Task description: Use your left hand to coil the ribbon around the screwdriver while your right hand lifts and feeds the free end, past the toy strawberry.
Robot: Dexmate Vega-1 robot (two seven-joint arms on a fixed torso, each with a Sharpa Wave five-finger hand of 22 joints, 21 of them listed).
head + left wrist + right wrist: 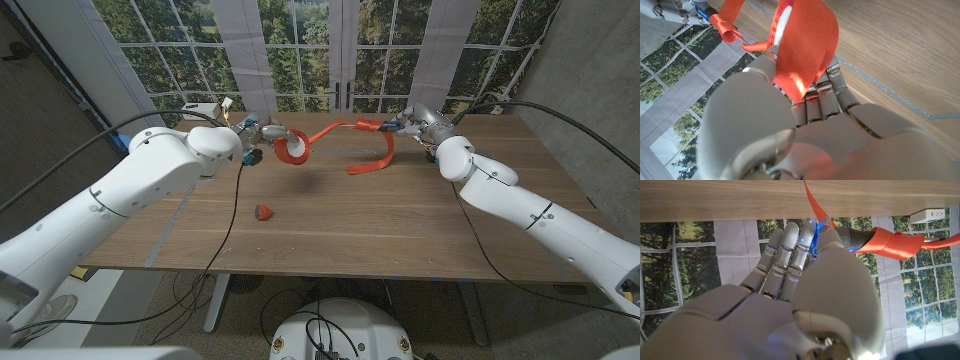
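Observation:
My left hand (262, 133) is raised over the back left of the table and holds a rolled loop of the ribbon (293, 148), red outside and white inside. In the left wrist view the loop (802, 40) rests against the fingers of that hand (790, 130). From the loop the red strip arcs right to the screwdriver (857, 234), which my right hand (418, 125) grips by its dark handle. Ribbon turns (890, 242) wrap the shaft. A free tail (375, 160) curls down to the tabletop. The toy strawberry (263, 212) lies nearer the front, left of centre.
A white power strip (200, 108) lies at the table's (400, 230) back left. A black cable (235, 200) runs across the left side down to the front edge. Windows stand close behind the far edge.

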